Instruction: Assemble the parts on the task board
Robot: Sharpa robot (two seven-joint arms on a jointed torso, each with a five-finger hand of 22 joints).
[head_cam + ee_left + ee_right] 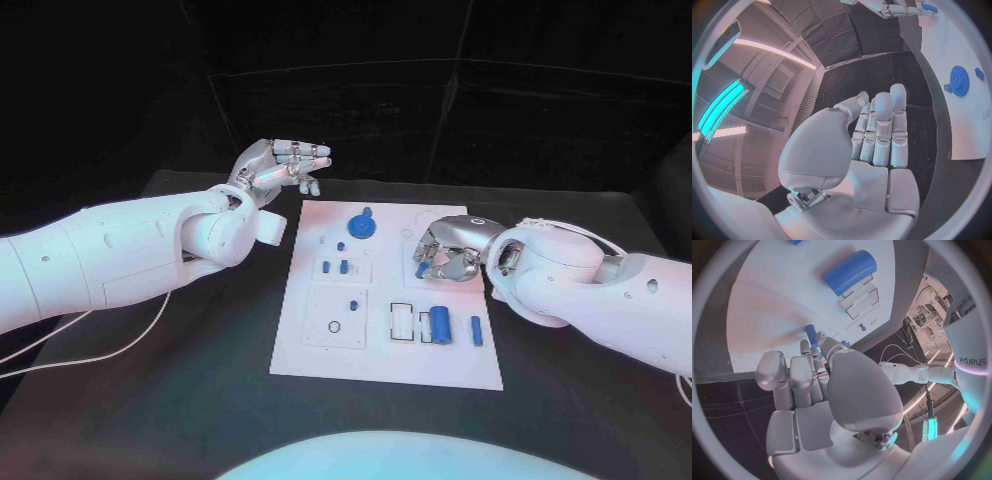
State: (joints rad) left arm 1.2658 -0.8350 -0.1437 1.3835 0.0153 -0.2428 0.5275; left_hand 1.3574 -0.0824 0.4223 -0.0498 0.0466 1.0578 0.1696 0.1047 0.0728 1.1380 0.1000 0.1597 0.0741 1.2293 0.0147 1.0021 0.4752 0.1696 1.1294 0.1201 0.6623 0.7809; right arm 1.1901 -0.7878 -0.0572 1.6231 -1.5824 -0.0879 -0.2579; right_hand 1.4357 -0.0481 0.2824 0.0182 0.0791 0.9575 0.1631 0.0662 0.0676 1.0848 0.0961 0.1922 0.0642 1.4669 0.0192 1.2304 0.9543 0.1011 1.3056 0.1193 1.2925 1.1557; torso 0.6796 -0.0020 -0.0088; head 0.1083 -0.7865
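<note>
Working over the white task board [387, 345] in the middle of the black table [173, 400], the robot's right hand [447, 252] has its fingers curled down at the board's upper right area, closing on a small blue peg [811, 333] at the fingertips, as the right wrist view shows. The left hand [281, 165] hangs above the table just off the board's upper left corner, palm empty and fingers straight and close together.

Parts lie scattered on the board: a blue gear [362, 225] near its top edge, small blue pegs [335, 266] below it, and a blue cylinder [440, 324] beside the empty outlined slots near the lower right, with a slim blue bar [476, 331] just beside it.

All look like rigid moulded plastic, probably light and smooth, so likely to slip or tip under a loose pinch. The peg seems best taken across its shaft, the cylinder across its round sides, the gear by its toothed rim.
</note>
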